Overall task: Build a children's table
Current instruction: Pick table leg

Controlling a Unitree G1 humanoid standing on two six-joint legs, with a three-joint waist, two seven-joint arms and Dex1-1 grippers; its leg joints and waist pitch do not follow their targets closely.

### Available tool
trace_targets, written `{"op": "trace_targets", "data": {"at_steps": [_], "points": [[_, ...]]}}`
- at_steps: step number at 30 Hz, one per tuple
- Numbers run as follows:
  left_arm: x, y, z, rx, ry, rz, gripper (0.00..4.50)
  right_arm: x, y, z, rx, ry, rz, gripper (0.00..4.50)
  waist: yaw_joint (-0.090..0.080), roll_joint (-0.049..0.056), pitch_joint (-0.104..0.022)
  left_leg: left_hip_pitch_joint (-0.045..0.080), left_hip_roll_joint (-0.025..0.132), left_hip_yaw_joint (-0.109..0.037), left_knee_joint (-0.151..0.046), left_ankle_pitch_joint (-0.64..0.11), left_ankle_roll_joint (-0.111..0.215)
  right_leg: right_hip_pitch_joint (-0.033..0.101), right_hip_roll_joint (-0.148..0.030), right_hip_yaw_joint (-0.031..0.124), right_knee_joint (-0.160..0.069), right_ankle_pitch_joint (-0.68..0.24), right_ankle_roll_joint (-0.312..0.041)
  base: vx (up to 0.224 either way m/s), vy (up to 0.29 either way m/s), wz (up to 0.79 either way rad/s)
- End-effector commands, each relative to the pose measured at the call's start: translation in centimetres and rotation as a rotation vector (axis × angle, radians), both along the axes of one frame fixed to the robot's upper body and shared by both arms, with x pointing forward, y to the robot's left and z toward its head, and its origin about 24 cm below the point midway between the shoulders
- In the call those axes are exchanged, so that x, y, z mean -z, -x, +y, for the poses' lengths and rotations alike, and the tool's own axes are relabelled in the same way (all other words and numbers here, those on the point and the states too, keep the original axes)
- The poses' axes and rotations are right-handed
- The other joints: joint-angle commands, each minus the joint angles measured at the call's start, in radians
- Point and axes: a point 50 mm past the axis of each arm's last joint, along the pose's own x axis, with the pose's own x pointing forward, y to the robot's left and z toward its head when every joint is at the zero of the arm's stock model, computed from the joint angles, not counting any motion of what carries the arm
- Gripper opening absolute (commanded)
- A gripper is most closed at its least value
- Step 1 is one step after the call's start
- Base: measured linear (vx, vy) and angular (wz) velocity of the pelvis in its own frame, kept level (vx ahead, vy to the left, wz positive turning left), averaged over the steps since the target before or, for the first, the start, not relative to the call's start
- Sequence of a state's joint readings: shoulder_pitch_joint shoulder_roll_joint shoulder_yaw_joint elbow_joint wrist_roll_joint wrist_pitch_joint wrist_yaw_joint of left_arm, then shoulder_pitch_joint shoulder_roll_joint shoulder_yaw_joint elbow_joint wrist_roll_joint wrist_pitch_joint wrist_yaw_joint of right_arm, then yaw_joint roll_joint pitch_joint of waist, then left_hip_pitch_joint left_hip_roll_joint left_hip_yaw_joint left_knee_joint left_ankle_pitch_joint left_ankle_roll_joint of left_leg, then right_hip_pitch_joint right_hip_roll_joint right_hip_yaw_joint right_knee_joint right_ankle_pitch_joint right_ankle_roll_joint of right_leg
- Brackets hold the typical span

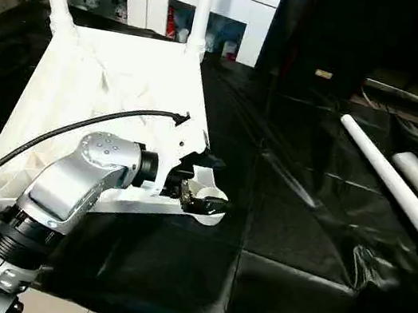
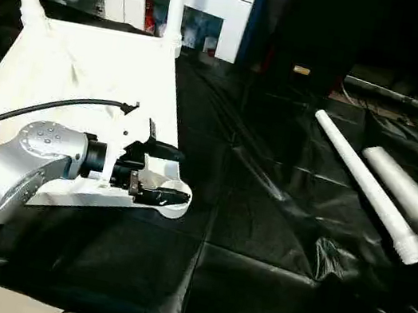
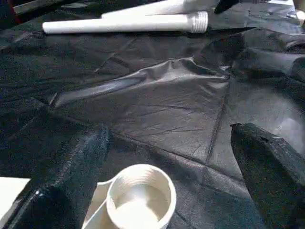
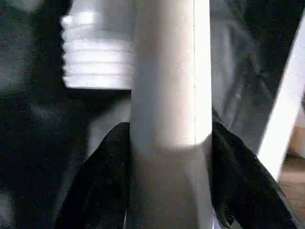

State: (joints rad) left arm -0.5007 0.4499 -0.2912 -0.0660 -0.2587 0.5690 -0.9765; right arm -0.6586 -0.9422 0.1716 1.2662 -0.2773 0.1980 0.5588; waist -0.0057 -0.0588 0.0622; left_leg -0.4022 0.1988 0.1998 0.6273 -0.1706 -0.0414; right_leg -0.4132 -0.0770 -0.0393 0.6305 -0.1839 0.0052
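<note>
Nearest the robot, the left gripper [image 1: 201, 193] is seen with its two black fingers spread wide on either side of the open corner socket [image 3: 141, 196] of the upturned tabletop [image 1: 104, 106], the socket's mouth facing upward and empty between them; nothing is clamped. The tabletop lies on the black-draped work table [image 1: 250, 293], stretching away from that near corner, and at its far corners two legs [image 1: 204, 6] are already stood upright. To the right of the socket, well apart from it across the black cover, two loose legs [image 1: 395, 188] lie side by side, their long axes running from far-left to near-right, threaded ends toward the near side. In the right wrist view, the right gripper [image 4: 170, 157] is closed on one white leg [image 4: 170, 95], a finger on each side of the tube, the second leg's threaded end [image 4: 97, 52] just behind it. The right arm is judged the nearer to the legs, so the held leg must be carried leftward to the socket and turned upright over it.
</note>
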Motion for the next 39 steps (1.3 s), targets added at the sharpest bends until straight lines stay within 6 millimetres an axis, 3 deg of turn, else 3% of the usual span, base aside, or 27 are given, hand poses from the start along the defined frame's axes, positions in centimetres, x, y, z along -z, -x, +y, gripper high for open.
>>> {"op": "trace_targets", "data": {"at_steps": [1,9,17,20,23,24,28,34,35,37,39], "points": [[0.0,0.1,-0.3,0.014,-0.010,-0.009,4.50,0.3,0.3,0.0,0.000,-0.033,0.006,1.83,-0.001,-0.014,-0.067,0.026,0.025,-0.013,-0.058,-0.341,0.000,0.029,-0.038,0.022,-0.095,-0.389,-0.191,0.000,0.000,0.00],[0.0,0.2,-0.3,0.019,-0.011,-0.007,4.50,2.4,-0.3,2.1,-0.056,-0.150,0.036,1.83,-0.006,-0.012,-0.068,0.023,0.025,-0.015,-0.060,-0.352,0.000,0.031,-0.040,0.019,-0.096,-0.396,-0.191,0.000,0.000,0.00],[0.0,0.3,-0.4,0.020,-0.011,-0.009,4.50,2.2,-2.0,4.1,-0.123,-0.254,0.008,1.83,-0.013,-0.011,-0.068,0.020,0.025,-0.017,-0.061,-0.348,0.004,0.032,-0.042,0.019,-0.097,-0.419,-0.186,0.000,0.000,0.00],[0.0,0.3,-0.4,0.020,-0.011,-0.009,4.50,2.4,-2.6,5.1,-0.152,-0.263,0.012,1.83,-0.012,-0.010,-0.068,0.026,0.026,-0.016,-0.059,-0.359,-0.001,0.027,-0.042,0.019,-0.100,-0.429,-0.186,0.000,0.000,0.00],[0.0,0.3,-0.3,0.019,-0.012,-0.010,4.50,2.4,-3.4,6.1,-0.174,-0.285,0.001,1.83,-0.012,-0.009,-0.068,0.024,0.026,-0.017,-0.062,-0.352,-0.003,0.029,-0.042,0.020,-0.096,-0.413,-0.192,0.000,0.000,0.00],[0.0,0.2,-0.3,0.017,-0.013,-0.011,4.50,2.3,-3.9,6.7,-0.188,-0.305,-0.006,1.83,-0.012,-0.014,-0.069,0.023,0.026,-0.017,-0.063,-0.350,-0.002,0.030,-0.042,0.019,-0.096,-0.412,-0.190,0.000,0.000,0.00],[-0.1,0.2,-0.2,0.011,-0.016,-0.014,4.50,2.2,-4.6,7.7,-0.215,-0.313,-0.011,1.83,-0.008,-0.010,-0.069,0.026,0.027,-0.015,-0.063,-0.331,0.000,0.030,-0.043,0.023,-0.094,-0.388,-0.197,0.000,0.000,0.00],[-0.3,0.2,0.0,0.003,-0.016,-0.021,4.50,0.1,-6.0,8.0,-0.210,-0.281,-0.122,1.82,0.000,-0.009,-0.070,0.026,0.028,-0.013,-0.064,-0.297,-0.001,0.032,-0.044,0.026,-0.088,-0.346,-0.206,0.000,0.000,0.00],[-0.4,0.0,0.1,-0.007,-0.011,-0.028,4.50,-0.9,-6.6,8.1,-0.189,-0.299,-0.186,1.82,0.000,-0.005,-0.070,0.026,0.027,-0.014,-0.065,-0.296,-0.004,0.034,-0.044,0.026,-0.087,-0.345,-0.205,0.000,0.000,0.00],[-0.7,-0.2,0.0,-0.021,0.004,-0.043,4.50,-3.8,-8.1,8.7,-0.163,-0.397,-0.345,1.82,-0.001,-0.007,-0.072,0.026,0.026,-0.012,-0.064,-0.300,-0.005,0.036,-0.040,0.026,-0.086,-0.330,-0.204,0.000,0.000,0.00],[-0.7,-0.3,0.0,-0.023,0.010,-0.046,4.50,-4.5,-8.4,9.0,-0.165,-0.427,-0.375,1.82,0.000,-0.006,-0.072,0.024,0.026,-0.013,-0.065,-0.293,-0.005,0.037,-0.039,0.026,-0.082,-0.317,-0.200,0.000,0.000,0.00]]}}
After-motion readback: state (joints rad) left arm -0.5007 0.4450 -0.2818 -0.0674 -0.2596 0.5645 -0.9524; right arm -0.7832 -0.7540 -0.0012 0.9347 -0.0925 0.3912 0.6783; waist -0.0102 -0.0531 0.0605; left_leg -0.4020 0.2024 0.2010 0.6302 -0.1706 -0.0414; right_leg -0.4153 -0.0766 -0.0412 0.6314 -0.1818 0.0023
